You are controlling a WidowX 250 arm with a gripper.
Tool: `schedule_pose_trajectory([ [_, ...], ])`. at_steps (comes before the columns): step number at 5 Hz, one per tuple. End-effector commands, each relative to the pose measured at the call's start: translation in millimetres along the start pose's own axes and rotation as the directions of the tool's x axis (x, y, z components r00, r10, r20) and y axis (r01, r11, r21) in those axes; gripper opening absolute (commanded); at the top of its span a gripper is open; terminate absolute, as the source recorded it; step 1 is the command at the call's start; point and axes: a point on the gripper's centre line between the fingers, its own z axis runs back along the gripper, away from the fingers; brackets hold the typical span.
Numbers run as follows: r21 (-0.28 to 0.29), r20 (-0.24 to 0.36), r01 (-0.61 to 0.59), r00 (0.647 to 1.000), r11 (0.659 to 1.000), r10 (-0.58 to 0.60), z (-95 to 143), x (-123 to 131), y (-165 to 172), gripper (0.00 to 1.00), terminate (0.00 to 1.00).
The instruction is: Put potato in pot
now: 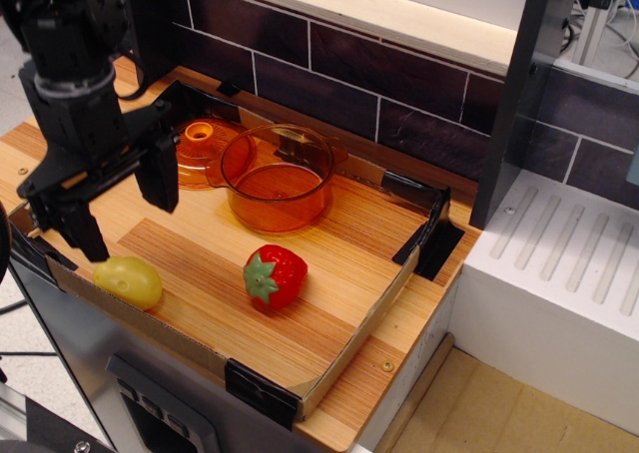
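Approach step, nothing grabbed yet. Gripper (122, 212) spread wide, empty, hovering just above potato (128, 280). Potato sits near tray's front-left corner, strawberry (274, 274) at its 3 o'clock. Pot (278, 177) empty, roughly 2 o'clock from potato. Next, I'd guess: drop straight down, straddle potato, squeeze.

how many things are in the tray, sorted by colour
orange: 2, the pot and the lid
red: 1, the strawberry
yellow: 1, the potato
total: 4
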Motion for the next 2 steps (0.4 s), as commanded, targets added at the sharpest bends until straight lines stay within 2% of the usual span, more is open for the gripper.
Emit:
schedule_pose_trajectory([
  [1, -0.037, 0.021, -0.013, 1.0, 0.999, 0.014, 0.5, 4.3, -8.0, 1.0, 0.0],
  [2, -0.025, 0.023, -0.014, 1.0, 1.0, 0.015, -8.3, 5.9, -4.6, 1.0, 0.0],
])
